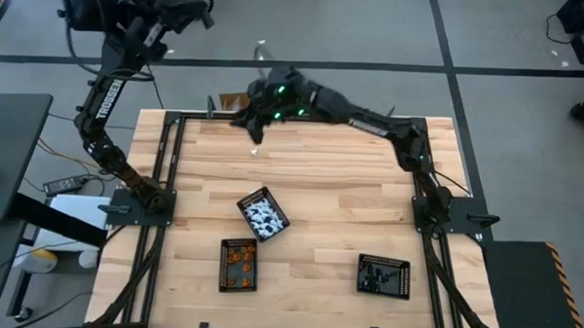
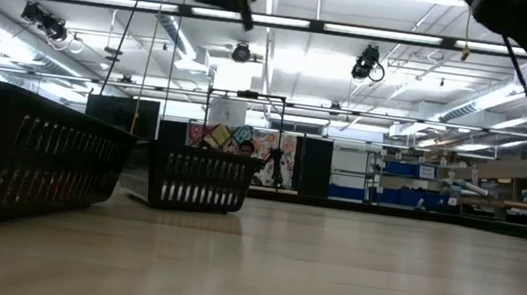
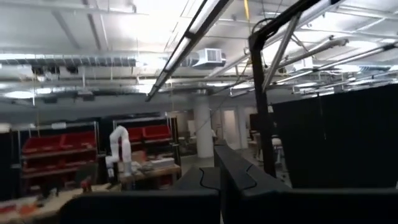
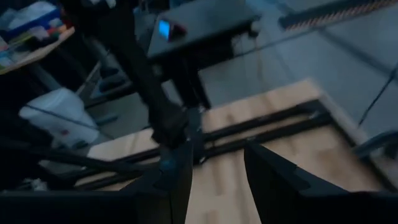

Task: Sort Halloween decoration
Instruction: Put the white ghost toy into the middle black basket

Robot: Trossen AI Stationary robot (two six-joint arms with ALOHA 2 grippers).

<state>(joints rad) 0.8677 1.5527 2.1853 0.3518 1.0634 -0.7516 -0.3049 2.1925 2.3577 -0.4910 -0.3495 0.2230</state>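
Note:
Three black trays sit on the near half of the wooden table. One tray (image 1: 262, 214) holds white and black pieces, one (image 1: 238, 262) holds orange pieces, and one (image 1: 383, 275) holds black pieces. My right gripper (image 1: 254, 127) hovers high over the table's far edge near the middle, open and empty. Its own wrist view shows bare wood between its fingers (image 4: 217, 186). A small white speck (image 1: 255, 150) lies on the wood just below it. My left gripper (image 3: 221, 186) is raised beyond the far left corner and faces the room, with its fingers together and nothing held.
A black metal frame (image 1: 167, 130) runs along the table's edges and carries both arm bases. In the low view, two trays (image 2: 30, 164) (image 2: 199, 178) stand on the left, and bare wood (image 2: 379, 273) stretches to the right. The table's far half (image 1: 331, 165) is bare wood.

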